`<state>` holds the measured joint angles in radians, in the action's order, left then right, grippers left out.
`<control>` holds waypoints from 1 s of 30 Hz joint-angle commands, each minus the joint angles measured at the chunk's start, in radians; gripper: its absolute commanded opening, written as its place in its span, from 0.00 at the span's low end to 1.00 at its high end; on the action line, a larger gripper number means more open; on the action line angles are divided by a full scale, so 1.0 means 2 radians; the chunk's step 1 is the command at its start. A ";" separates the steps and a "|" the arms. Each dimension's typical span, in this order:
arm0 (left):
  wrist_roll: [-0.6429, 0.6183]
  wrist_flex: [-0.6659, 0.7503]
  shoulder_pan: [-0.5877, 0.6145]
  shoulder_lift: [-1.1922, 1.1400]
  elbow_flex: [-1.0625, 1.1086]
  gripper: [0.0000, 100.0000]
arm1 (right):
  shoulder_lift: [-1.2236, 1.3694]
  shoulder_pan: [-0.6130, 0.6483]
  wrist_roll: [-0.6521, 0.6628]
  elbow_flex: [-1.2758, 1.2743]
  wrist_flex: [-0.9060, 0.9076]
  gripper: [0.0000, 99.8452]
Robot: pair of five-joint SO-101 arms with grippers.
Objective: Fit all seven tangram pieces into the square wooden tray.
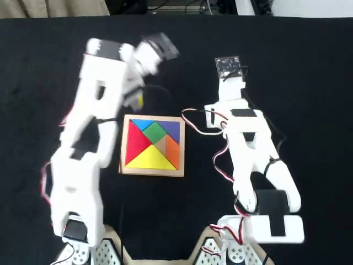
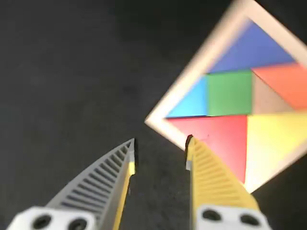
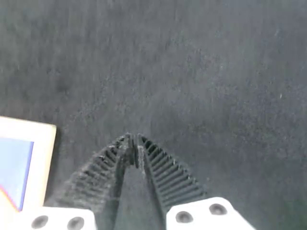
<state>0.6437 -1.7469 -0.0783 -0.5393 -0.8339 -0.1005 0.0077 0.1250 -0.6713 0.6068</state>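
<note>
- Sitting in the middle of the high view's frame, the tray [image 1: 151, 173] lay flat on the black surface [image 1: 309, 110]. All seven pieces appeared to be inside it: the red triangle [image 1: 135, 144], yellow triangle [image 1: 150, 160], light blue triangle [image 1: 142, 124], green square [image 1: 156, 132], dark blue piece [image 1: 173, 129], orange piece [image 1: 173, 152] and small tan triangle [image 1: 161, 144].
- The colours made one full square out to the rim, so the fitting looked done.
- The left arm [image 1: 96, 110] ran up the left side of the frame. The left jaws hung just beyond the tray's upper left corner, pointing back toward it. They were spread, with nothing between them.
- From the left wrist, the tray [image 2: 192, 81] lay ahead and to the right of the jaws, turned corner-on. The tip of the yellow jaw overlapped the near rim beside the red triangle [image 2: 216, 139]. Whether it touched the wood I could not tell.
- The right arm [image 1: 248, 143] stood to the right of the tray. The right jaws were pressed together and empty over bare surface, with the tray's corner [image 3: 29, 132] off to one side.
- The left arm was the nearer of the two. Any coming move probably turned on that closeness: it would need to draw back from the rim without nudging the tray.
</note>
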 commanded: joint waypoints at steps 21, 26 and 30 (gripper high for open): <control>-0.292 0.239 0.148 0.165 0.455 0.03 | -0.025 0.080 0.000 -0.045 0.028 0.01; -0.331 0.386 0.147 0.230 0.593 0.03 | 0.050 0.080 0.000 0.013 0.030 0.01; -0.334 0.460 0.147 0.283 0.678 0.03 | 0.063 0.084 0.000 0.033 0.028 0.01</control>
<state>-0.0115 -0.9306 0.2071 -0.0775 0.4365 0.0253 0.1765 0.1250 -0.6790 0.6621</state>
